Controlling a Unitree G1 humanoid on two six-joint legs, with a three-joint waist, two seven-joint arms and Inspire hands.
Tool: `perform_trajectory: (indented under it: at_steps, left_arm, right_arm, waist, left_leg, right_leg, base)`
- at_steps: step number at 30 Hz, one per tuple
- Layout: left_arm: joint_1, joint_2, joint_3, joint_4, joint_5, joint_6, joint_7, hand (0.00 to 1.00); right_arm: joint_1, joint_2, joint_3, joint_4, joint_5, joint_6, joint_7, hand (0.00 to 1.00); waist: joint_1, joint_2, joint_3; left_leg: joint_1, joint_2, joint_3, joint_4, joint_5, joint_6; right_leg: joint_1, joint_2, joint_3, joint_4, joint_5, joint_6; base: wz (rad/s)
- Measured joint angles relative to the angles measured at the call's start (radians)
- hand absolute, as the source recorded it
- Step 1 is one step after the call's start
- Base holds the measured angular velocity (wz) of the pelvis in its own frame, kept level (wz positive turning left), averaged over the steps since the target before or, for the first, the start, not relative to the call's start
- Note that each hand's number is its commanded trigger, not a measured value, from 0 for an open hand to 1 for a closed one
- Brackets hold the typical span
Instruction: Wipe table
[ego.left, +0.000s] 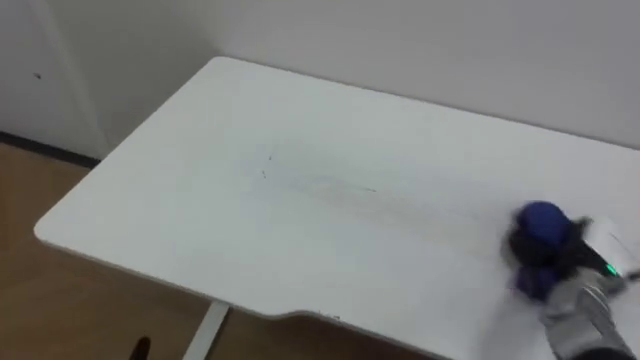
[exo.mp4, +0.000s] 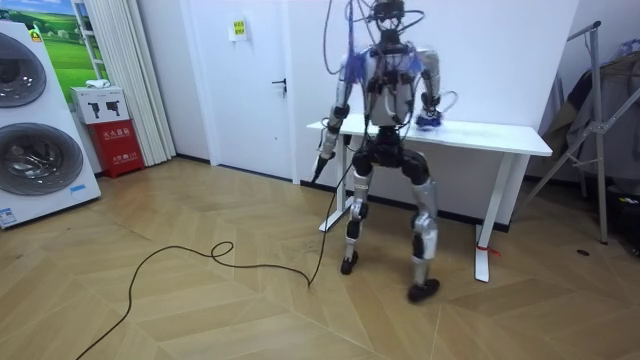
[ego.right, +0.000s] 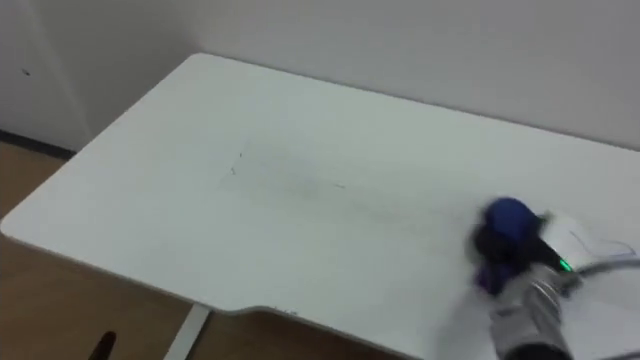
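Blue cloth (ego.left: 541, 222) bunched in right hand (ego.left: 556, 264), on white table (ego.left: 300, 180).

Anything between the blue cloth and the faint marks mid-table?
Nothing visible. The right hand holds the blue cloth at the right of the table; its top from there to the faint marks is bare. Left hand hangs idle.

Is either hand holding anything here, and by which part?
The right hand holds a blue cloth, fingers curled over its top; which part exactly cannot be told. The left hand hangs at its side.
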Motion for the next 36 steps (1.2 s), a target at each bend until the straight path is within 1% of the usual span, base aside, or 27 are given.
perform_trajectory:
  at_steps: [1,2,3,4,5,6,7,8,9,10,11,12,13,14,16,17,18,19,20,21,24,27,29,30,31,33,36]
  left_arm:
    - [-0.009,0.004,-0.007,-0.005,0.000,-0.002,-0.006,0.00]
    - [-0.017,0.013,-0.012,-0.017,0.001,-0.003,-0.014,0.00]
    - [-0.017,0.023,-0.010,-0.019,0.010,0.002,-0.019,0.00]
    - [-0.014,0.031,-0.007,-0.021,0.012,0.003,-0.023,0.00]
    - [0.001,0.043,-0.004,-0.025,0.003,0.010,-0.026,0.00]
    - [0.028,0.038,-0.006,-0.033,-0.002,0.018,-0.027,0.00]
    - [0.047,0.036,-0.007,-0.036,-0.002,0.019,-0.032,0.00]
    - [0.084,0.030,-0.007,-0.037,-0.003,0.027,-0.043,0.00]
    - [0.128,0.012,-0.002,-0.040,0.002,0.033,-0.046,0.00]
    - [0.146,0.003,0.001,-0.040,0.003,0.038,-0.048,0.00]
    - [0.170,-0.001,0.007,-0.043,0.003,0.042,-0.057,0.00]
    - [0.186,0.000,0.015,-0.058,0.002,0.042,-0.055,0.00]
    - [0.187,-0.001,0.016,-0.060,0.001,0.042,-0.053,0.00]
    - [0.185,-0.003,0.015,-0.069,0.002,0.042,-0.052,0.00]
    - [0.181,-0.014,0.010,-0.092,0.003,0.041,-0.052,0.00]
    - [0.171,-0.029,0.010,-0.100,0.001,0.041,-0.051,0.00]
    - [0.164,-0.042,0.004,-0.100,0.000,0.042,-0.051,0.00]
    - [0.159,-0.048,0.004,-0.100,-0.001,0.043,-0.051,0.00]
    - [0.151,-0.059,0.004,-0.102,-0.008,0.047,-0.045,0.00]
    - [0.140,-0.062,0.004,-0.103,-0.020,0.057,-0.042,0.00]
    - [0.110,-0.063,0.004,-0.104,-0.040,0.077,-0.029,0.00]
    - [0.117,-0.063,0.012,-0.159,-0.039,0.080,0.002,0.00]
    - [0.136,-0.063,0.032,-0.182,-0.038,0.079,0.015,0.00]
    - [0.143,-0.063,0.052,-0.181,-0.038,0.079,0.025,0.00]
    - [0.151,-0.063,0.061,-0.183,-0.035,0.079,0.031,0.00]
    - [0.182,-0.063,0.106,-0.179,-0.034,0.068,0.046,0.00]
    - [0.217,-0.062,0.194,-0.178,-0.023,0.065,0.056,0.00]
  right_arm:
    - [-0.041,0.001,0.020,-0.005,-0.004,-0.025,0.012,1.00]
    - [-0.113,0.000,0.022,-0.003,-0.009,-0.066,0.028,1.00]
    - [-0.149,-0.006,0.015,-0.012,-0.020,-0.073,0.032,1.00]
    - [-0.154,-0.013,0.013,-0.018,-0.028,-0.078,0.029,1.00]
    - [-0.138,-0.039,0.012,-0.015,-0.033,-0.095,0.023,1.00]
    - [-0.085,-0.081,0.012,-0.014,-0.033,-0.098,0.023,1.00]
    - [-0.047,-0.098,0.012,-0.007,-0.033,-0.098,0.024,1.00]
    - [0.046,-0.136,0.009,0.007,-0.032,-0.092,0.034,1.00]
    - [0.145,-0.151,-0.069,-0.026,0.021,-0.132,0.025,1.00]
    - [0.180,-0.156,-0.097,-0.051,0.024,-0.140,0.014,1.00]
    - [0.229,-0.158,-0.142,-0.077,0.040,-0.153,0.003,1.00]
    - [0.259,-0.159,-0.167,-0.087,0.040,-0.153,-0.001,1.00]
    - [0.270,-0.159,-0.179,-0.089,0.040,-0.153,-0.001,1.00]
    - [0.276,-0.159,-0.182,-0.091,0.041,-0.148,0.002,1.00]
    - [0.277,-0.159,-0.184,-0.092,0.040,-0.141,0.009,1.00]
    - [0.270,-0.158,-0.180,-0.095,0.042,-0.133,0.017,1.00]
    - [0.250,-0.150,-0.164,-0.099,0.042,-0.110,0.028,1.00]
    - [0.239,-0.150,-0.149,-0.100,0.041,-0.098,0.033,1.00]
    - [0.216,-0.140,-0.123,-0.114,0.041,-0.078,0.047,1.00]
    - [0.191,-0.131,-0.094,-0.136,0.041,-0.062,0.064,1.00]
    - [0.168,-0.078,-0.047,-0.169,0.034,-0.061,0.052,1.00]
    - [0.181,-0.065,-0.042,-0.156,0.028,-0.098,0.019,1.00]
    - [0.231,-0.067,-0.047,-0.148,0.016,-0.121,-0.021,1.00]
    - [0.267,-0.067,-0.070,-0.143,0.001,-0.153,-0.053,1.00]
    - [0.285,-0.066,-0.085,-0.142,-0.002,-0.166,-0.066,1.00]
    - [0.356,-0.068,-0.166,-0.134,-0.005,-0.205,-0.122,1.00]
    - [0.451,-0.087,-0.312,-0.117,0.015,-0.226,-0.159,1.00]
  waist:
    - [0.010,-0.001,0.0004]
    - [0.019,-0.010,-0.0043]
    - [0.022,-0.010,-0.0043]
    - [0.023,-0.012,-0.0041]
    - [0.022,-0.012,-0.0034]
    - [0.015,0.003,-0.0039]
    - [0.003,0.001,-0.0033]
    - [-0.016,-0.009,-0.0042]
    - [-0.040,-0.024,0.0026]
    - [-0.060,-0.020,0.0042]
    - [-0.106,-0.021,0.0050]
    - [-0.139,-0.023,0.0060]
    - [-0.146,-0.025,0.0044]
    - [-0.160,-0.014,0.0068]
    - [-0.161,-0.008,0.0034]
    - [-0.150,0.000,-0.0008]
    - [-0.118,0.007,0.0006]
    - [-0.103,0.018,-0.0006]
    - [-0.070,0.022,-0.0085]
    - [-0.052,0.025,-0.0090]
    - [-0.055,0.015,-0.0055]
    - [-0.063,-0.005,-0.0033]
    - [-0.091,-0.011,-0.0022]
    - [-0.118,-0.023,-0.0060]
    - [-0.127,-0.020,-0.0043]
    - [-0.163,-0.035,-0.0075]
    - [-0.198,-0.051,-0.0105]
  left_leg:
    - [-0.022,0.015,-0.023,-0.008,0.012,-0.018]
    - [-0.057,0.040,-0.074,-0.030,0.048,-0.055]
    - [-0.072,0.072,-0.113,-0.057,0.076,-0.096]
    - [-0.074,0.087,-0.129,-0.066,0.086,-0.115]
    - [-0.073,0.114,-0.156,-0.071,0.101,-0.142]
    - [-0.068,0.163,-0.149,-0.073,0.133,-0.104]
    - [-0.066,0.177,-0.129,-0.081,0.169,-0.074]
    - [-0.062,0.194,-0.073,-0.096,0.238,-0.053]
    - [-0.059,0.190,-0.011,-0.095,0.250,-0.058]
    - [-0.061,0.184,0.017,-0.090,0.249,-0.059]
    - [-0.073,0.162,0.045,-0.060,0.240,-0.068]
    - [-0.073,0.134,0.064,-0.030,0.217,-0.061]
    - [-0.071,0.120,0.071,-0.014,0.203,-0.055]
    - [-0.070,0.092,0.068,0.008,0.181,-0.042]
    - [-0.054,0.057,0.063,0.012,0.143,-0.020]
    - [-0.036,0.033,0.062,0.006,0.116,-0.010]
    - [-0.006,0.021,0.071,-0.016,0.095,-0.015]
    - [0.008,0.020,0.075,-0.030,0.093,-0.018]
    - [0.031,0.018,0.092,-0.061,0.090,-0.023]
    - [0.049,0.015,0.103,-0.100,0.089,-0.039]
    - [0.066,-0.007,0.115,-0.159,0.098,-0.045]
    - [0.068,-0.021,0.103,-0.176,0.100,-0.040]
    - [0.072,-0.029,0.081,-0.179,0.100,-0.039]
    - [0.079,-0.034,0.064,-0.183,0.100,-0.038]
    - [0.081,-0.035,0.063,-0.185,0.100,-0.038]
    - [0.091,-0.040,0.062,-0.187,0.100,-0.038]
    - [0.101,-0.042,0.061,-0.190,0.097,-0.034]
  right_leg:
    - [0.000,0.002,0.001,-0.041,0.020,0.002]
    - [0.001,0.005,0.000,-0.106,0.063,0.005]
    - [0.000,0.008,0.001,-0.140,0.095,0.007]
    - [-0.003,0.017,0.002,-0.146,0.110,0.008]
    - [-0.002,0.030,-0.007,-0.100,0.099,0.103]
    - [0.004,0.070,-0.025,-0.018,0.030,0.067]
    - [0.010,0.081,-0.037,0.005,0.009,0.053]
    - [0.027,0.097,-0.057,0.015,-0.023,0.037]
    - [0.029,0.107,-0.070,0.010,-0.049,0.020]
    - [0.032,0.112,-0.084,0.007,-0.054,0.011]
    - [0.045,0.123,-0.109,-0.013,-0.056,-0.001]
    - [0.068,0.133,-0.125,-0.045,-0.053,-0.011]
    - [0.077,0.140,-0.132,-0.059,-0.050,-0.016]
    - [0.093,0.157,-0.137,-0.082,-0.046,-0.024]
    - [0.104,0.165,-0.129,-0.097,-0.042,-0.030]
    - [0.101,0.170,-0.096,-0.097,-0.041,-0.032]
    - [0.085,0.171,-0.052,-0.090,-0.039,-0.033]
    - [0.079,0.173,-0.032,-0.091,-0.034,-0.033]
    - [0.054,0.178,0.014,-0.093,-0.021,-0.031]
    - [0.028,0.182,0.046,-0.094,-0.008,-0.030]
    - [0.013,0.178,0.069,-0.124,0.029,-0.017]
    - [0.037,0.175,0.056,-0.172,0.049,-0.005]
    - [0.063,0.172,0.034,-0.191,0.053,0.001]
    - [0.089,0.170,0.012,-0.203,0.054,0.003]
    - [0.094,0.169,0.004,-0.205,0.054,0.003]
    - [0.121,0.169,-0.009,-0.228,0.056,0.009]
    - [0.142,0.168,-0.021,-0.238,0.057,0.012]
  base:
    - [0.42]
    - [0.79]
    - [0.83]
    - [0.82]
    - [0.79]
    - [0.82]
    - [0.74]
    - [0.49]
    - [0.36]
    - [0.32]
    - [0.49]
    - [0.47]
    - [0.34]
    - [0.13]
    - [-0.04]
    - [-0.54]
    - [-0.73]
    - [-1.07]
    - [-1.07]
    - [-0.93]
    - [-0.31]
    - [0.08]
    - [0.35]
    - [0.44]
    - [0.32]
    - [0.16]
    - [0.10]
